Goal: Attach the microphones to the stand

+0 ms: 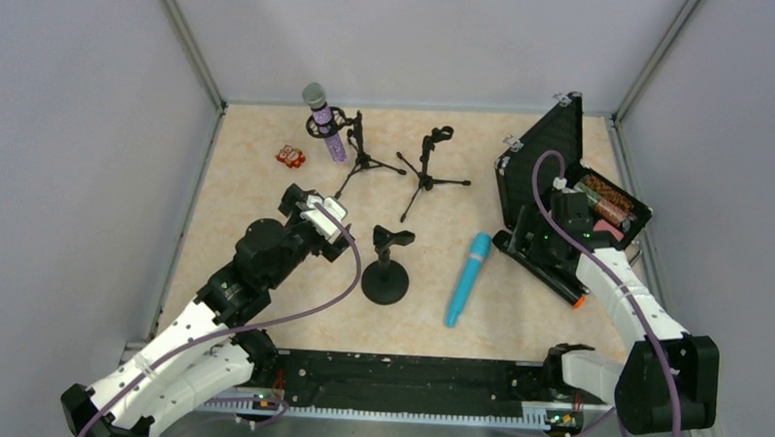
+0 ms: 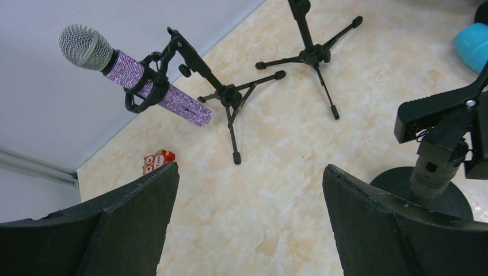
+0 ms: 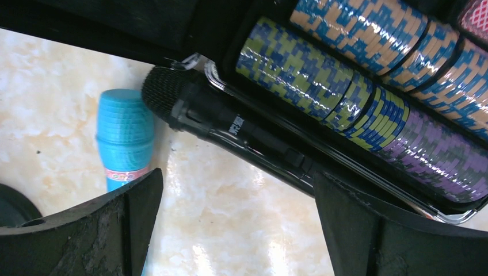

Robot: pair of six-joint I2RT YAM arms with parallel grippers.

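claws both spread, empty: right claw (image 3: 236, 195) over the black mic (image 3: 230, 129) by the case (image 1: 553, 137), likely lining up a grab, left claw (image 2: 250, 178) just hangs; purple mic (image 1: 325, 125) sits clipped in its tripod (image 1: 363, 160), turquoise mic (image 1: 468, 278) lies mid-table

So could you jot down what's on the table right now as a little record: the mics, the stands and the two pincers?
purple glitter microphone: clipped into the far-left tripod stand
second tripod stand: empty
round-base stand: empty, near the centre
turquoise microphone: lying flat on the table, right of the round-base stand
black microphone: lying against the open case of poker chips
left pincer: open, holding nothing
right pincer: open, above the black microphone, holding nothing
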